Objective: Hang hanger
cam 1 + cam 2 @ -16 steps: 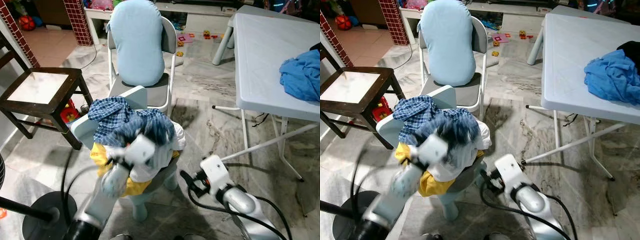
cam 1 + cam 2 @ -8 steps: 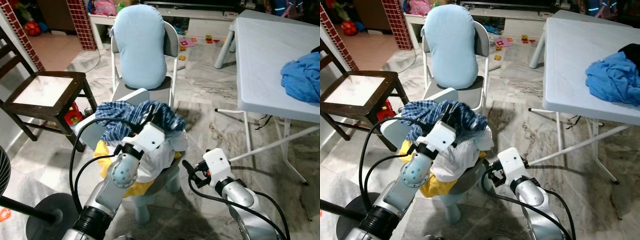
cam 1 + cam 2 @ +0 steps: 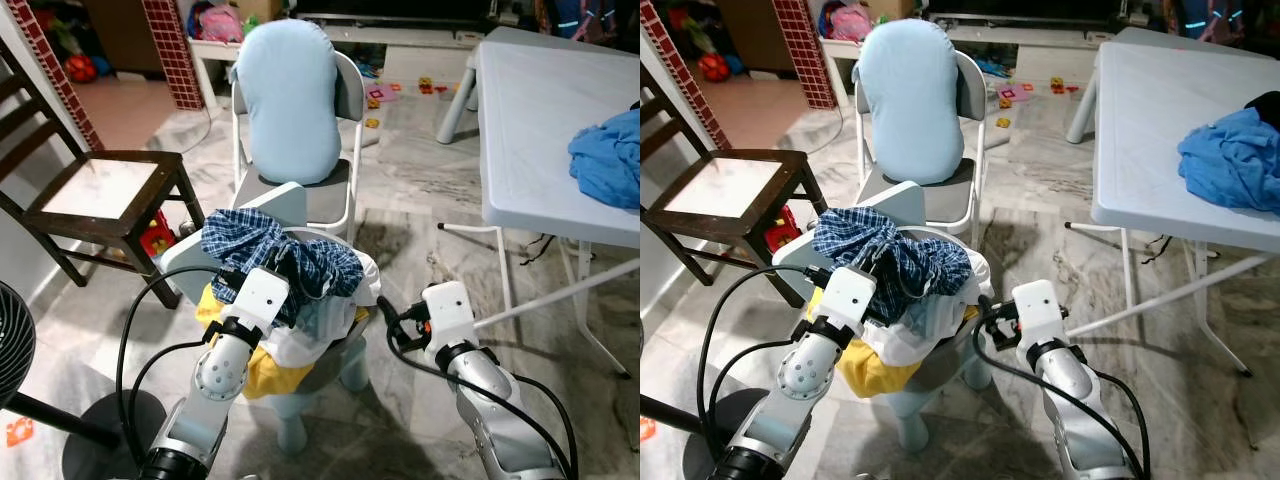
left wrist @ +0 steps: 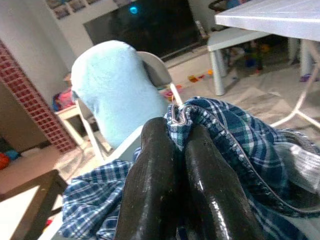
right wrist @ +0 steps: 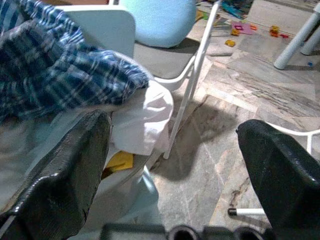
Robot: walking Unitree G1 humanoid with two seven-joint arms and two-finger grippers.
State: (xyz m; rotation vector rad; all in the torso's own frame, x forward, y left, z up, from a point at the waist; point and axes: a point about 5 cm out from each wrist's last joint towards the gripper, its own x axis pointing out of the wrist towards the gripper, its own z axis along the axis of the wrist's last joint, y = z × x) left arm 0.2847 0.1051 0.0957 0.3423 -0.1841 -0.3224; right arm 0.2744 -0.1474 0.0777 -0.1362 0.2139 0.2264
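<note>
Left gripper (image 4: 177, 150): we see it pinching a fold of the plaid shirt (image 3: 285, 255).
Plaid shirt: atop the clothes heap on the small pale chair (image 3: 290, 205).
Right gripper (image 5: 185, 170): spread wide, just beside the chair.
Hanger: we cannot make one out.

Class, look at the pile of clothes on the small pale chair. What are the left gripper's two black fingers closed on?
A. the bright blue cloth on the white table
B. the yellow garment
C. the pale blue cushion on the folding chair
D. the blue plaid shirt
D: in the left wrist view the left gripper has its fingers pressed together on a fold of the blue plaid shirt atop the pile.
</note>
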